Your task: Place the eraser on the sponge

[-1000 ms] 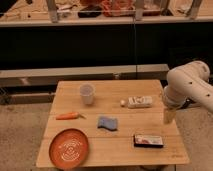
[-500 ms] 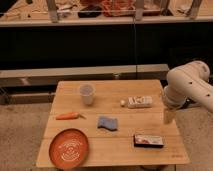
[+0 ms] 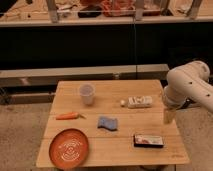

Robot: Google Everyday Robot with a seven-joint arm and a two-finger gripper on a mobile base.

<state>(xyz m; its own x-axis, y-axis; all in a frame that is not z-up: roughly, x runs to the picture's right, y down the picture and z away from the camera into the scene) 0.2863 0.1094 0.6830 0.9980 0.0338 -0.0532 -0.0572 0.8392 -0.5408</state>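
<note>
Six things lie on the wooden table [image 3: 110, 156], one of each, and I place them all from the sponge [image 3: 107, 123]. The one sponge, pale blue and wavy-edged, sits flat near the middle of the tabletop with nothing on it. The one eraser [image 3: 148, 140] is a dark flat block with a light label. It lies to the right of the sponge and nearer the front edge, well apart from it. One clear cup [image 3: 86, 93] stands upright behind the sponge, a little to the left. One carrot [image 3: 67, 116] lies left of the sponge, and one orange plate [image 3: 54, 146] sits front-left of it. One white tube-like thing [image 3: 139, 102] lies behind and right of the sponge.

My gripper [image 3: 168, 116] hangs far right of the sponge, at the table's right edge, above the surface and holding nothing that I can see. Whether it is released or clenched I cannot tell. My single white arm [image 3: 187, 87] bends above it.
</note>
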